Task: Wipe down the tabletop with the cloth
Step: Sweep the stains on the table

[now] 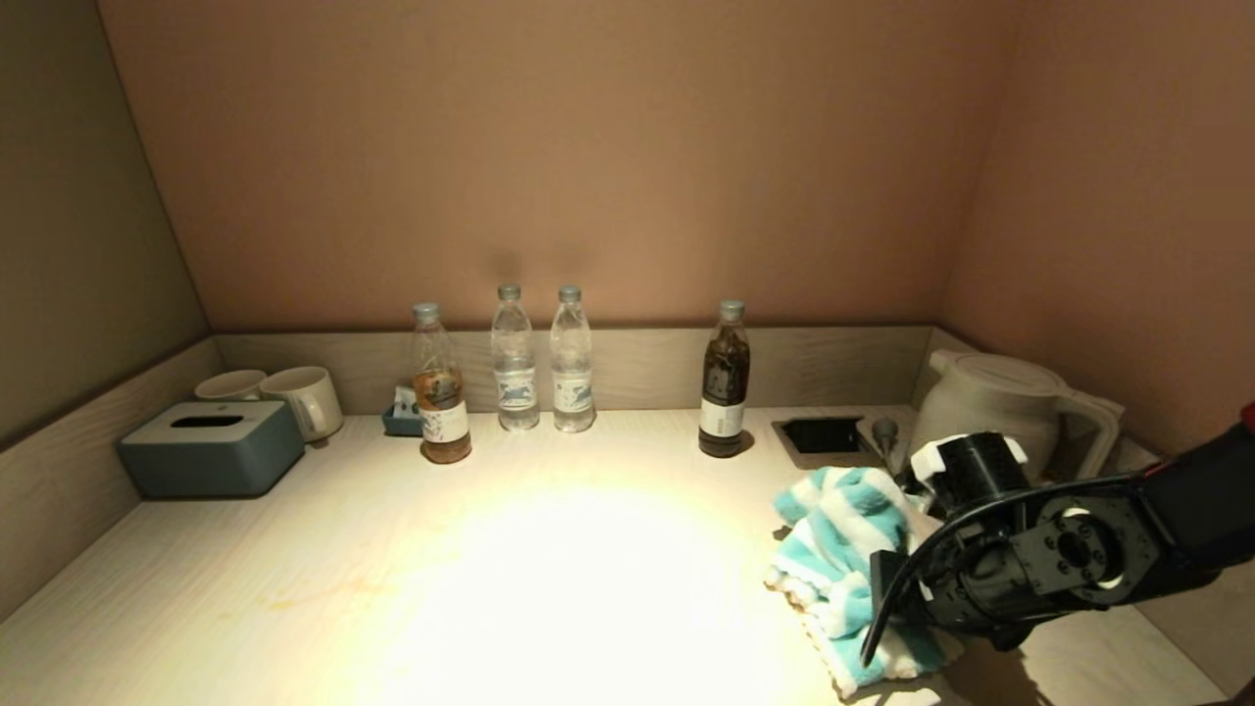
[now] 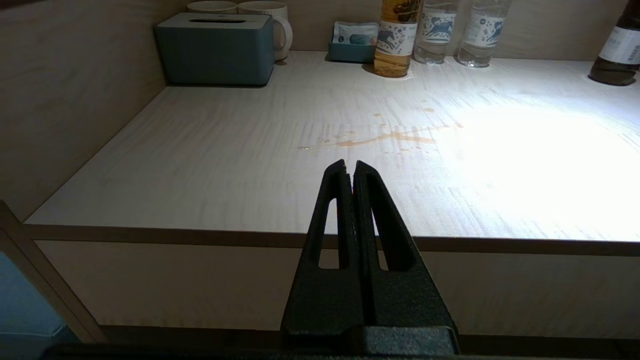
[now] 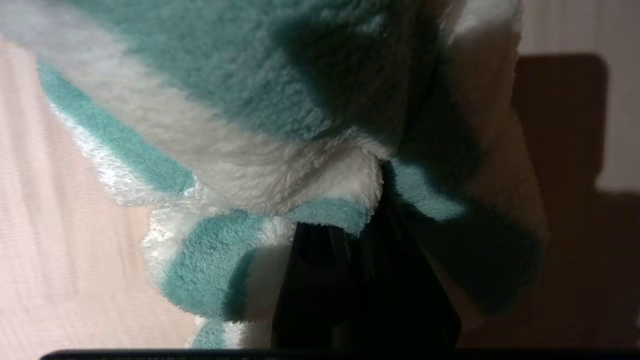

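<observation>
The right gripper (image 3: 367, 235) was closed on the cloth (image 1: 848, 559), its fingers buried in a bunched fold of the terry, at about 4 o'clock on the tabletop (image 1: 549, 588) in the head view. The cloth hung and lay in a heap under the wrist, with its long axis running from near right to far left, and its lower edge seemed to touch the wood.

The relation that mattered was this: the amber spill (image 2: 380, 139) lay well apart from the cloth, toward 9 o'clock of it, across the bright middle of the tabletop. So the coming wipe probably called for a long sweep to the left. The left gripper (image 2: 350, 170) was nearer to that stain, but its fingers were pressed together on nothing, and it stayed parked before the front edge.

Farther back, by count, there were:
- one black recess (image 1: 822, 434) at 1 o'clock, and one white kettle (image 1: 1000, 402) beside it;
- four bottles at 12 o'clock: one dark bottle (image 1: 726, 382), two clear water bottles (image 1: 542, 363) and one amber bottle (image 1: 439, 387);
- one small teal tray (image 1: 400, 417);
- one tissue box (image 1: 211, 446) at 10 o'clock, with two mugs (image 1: 275, 392) behind it.
</observation>
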Motion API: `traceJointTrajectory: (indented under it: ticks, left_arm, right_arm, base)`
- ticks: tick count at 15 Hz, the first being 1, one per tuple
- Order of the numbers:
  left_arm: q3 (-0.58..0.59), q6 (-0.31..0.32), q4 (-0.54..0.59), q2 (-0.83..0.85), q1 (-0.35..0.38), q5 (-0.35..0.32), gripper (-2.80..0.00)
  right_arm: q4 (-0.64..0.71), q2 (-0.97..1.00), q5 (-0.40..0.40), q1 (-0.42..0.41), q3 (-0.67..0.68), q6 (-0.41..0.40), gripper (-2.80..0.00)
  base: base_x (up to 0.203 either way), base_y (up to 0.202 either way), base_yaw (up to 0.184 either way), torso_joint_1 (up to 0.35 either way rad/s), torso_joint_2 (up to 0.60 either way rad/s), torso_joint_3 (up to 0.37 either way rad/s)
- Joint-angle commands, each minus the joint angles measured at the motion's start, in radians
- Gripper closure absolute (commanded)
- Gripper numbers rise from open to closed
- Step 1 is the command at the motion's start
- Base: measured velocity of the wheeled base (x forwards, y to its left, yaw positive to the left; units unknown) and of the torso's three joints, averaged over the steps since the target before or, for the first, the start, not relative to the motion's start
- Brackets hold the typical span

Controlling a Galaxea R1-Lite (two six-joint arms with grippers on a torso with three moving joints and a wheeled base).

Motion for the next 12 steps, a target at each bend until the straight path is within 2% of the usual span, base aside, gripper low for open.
traceJointTrajectory:
  ticks: [1,3,7,12]
  left_arm:
    - [0.0,-0.001,0.0,0.002,0.0,0.0,0.0]
    - [0.0,-0.001,0.0,0.002,0.0,0.0,0.0]
    - [0.0,-0.001,0.0,0.002,0.0,0.0,0.0]
    - [0.0,-0.001,0.0,0.002,0.0,0.0,0.0]
  right_arm:
    - [-0.005,-0.015,0.002,-0.032,0.004,-0.011,0.0]
    - [-0.009,0.008,0.002,-0.081,-0.011,-0.03,0.0]
    - [-0.038,0.188,-0.001,-0.079,-0.184,-0.026,0.0]
    - [-0.03,0.345,-0.003,0.026,-0.448,-0.021,0.0]
  base:
    - [0.0,0.0,0.0,0.0,0.0,0.0]
    - [0.0,0.0,0.0,0.0,0.0,0.0]
    - [0.0,0.0,0.0,0.0,0.0,0.0]
    - [0.0,0.0,0.0,0.0,0.0,0.0]
